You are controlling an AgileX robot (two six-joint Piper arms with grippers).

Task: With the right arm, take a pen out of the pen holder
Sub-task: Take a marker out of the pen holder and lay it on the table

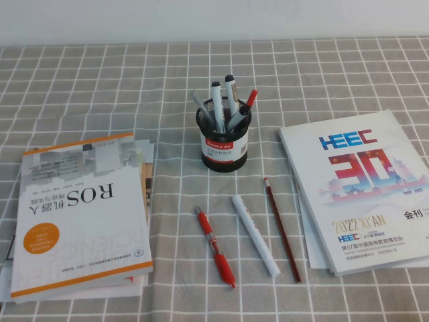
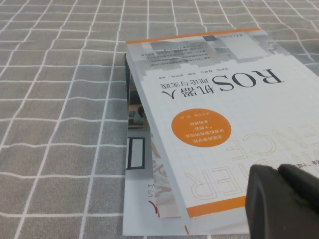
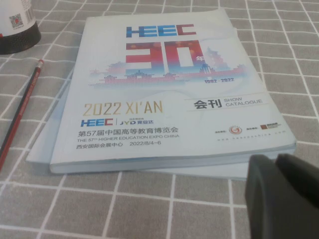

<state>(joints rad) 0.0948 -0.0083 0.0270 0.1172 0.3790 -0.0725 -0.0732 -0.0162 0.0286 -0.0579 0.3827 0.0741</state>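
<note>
Task thing: pen holder (image 1: pixel 224 144), black mesh, upright mid-tabletop, with about four pens and markers fanned out above its rim.
Best pick: red-capped pen (image 1: pixel 247 102). It leans to the holder's right, towards the right arm, and stands clear of the others.
Right claw (image 3: pixel 275 165): closed tight, holding nothing. It sits low, right of the holder and closer to the robot, at the near edge of the HEEC show catalogue (image 1: pixel 358 194). It's out of the high view.
Left claw (image 2: pixel 277 172): fingers look pressed together, nothing held. It's parked over the ROS book (image 1: pixel 80 208), well left of the holder.
Step in hand: the reach hasn't started, and the claw needs opening first.
How to: rise, come over the holder from the right, grip the red-capped pen below its cap and pull along its lean. A straight vertical pull would likely drag on the mesh rim.
Risk: the holder looks light, so a sideways tug could tip it. The two markers (image 1: pixel 231 94) just left of the pick stand close, so keep the fingers narrow.
Edges: the catalogue's corner lies just right of the holder. A red pencil (image 1: pixel 281 228), white marker (image 1: pixel 255 235) and red gel pen (image 1: pixel 214 247) lie in front of it, robot side.
Open room: bare tabletop (image 1: pixel 100 80) behind the holder. Above it, nothing in view blocks the way.
</note>
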